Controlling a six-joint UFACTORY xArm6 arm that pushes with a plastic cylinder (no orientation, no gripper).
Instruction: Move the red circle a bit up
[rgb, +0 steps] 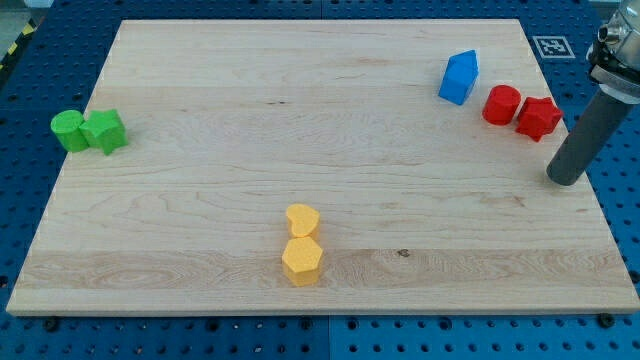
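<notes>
The red circle (502, 105) lies near the board's right edge, toward the view's top. A red star-shaped block (538, 118) touches it on its right. A blue house-shaped block (460, 77) stands just up and left of the red circle. My tip (563, 180) rests near the board's right edge, below and to the right of the red circle and below the red star, apart from both.
A green round block (69, 131) and a green block (104, 131) sit together at the left edge. A yellow heart-like block (302, 220) and a yellow hexagon (301, 260) sit together at bottom centre. The wooden board (320, 150) lies on a blue perforated table.
</notes>
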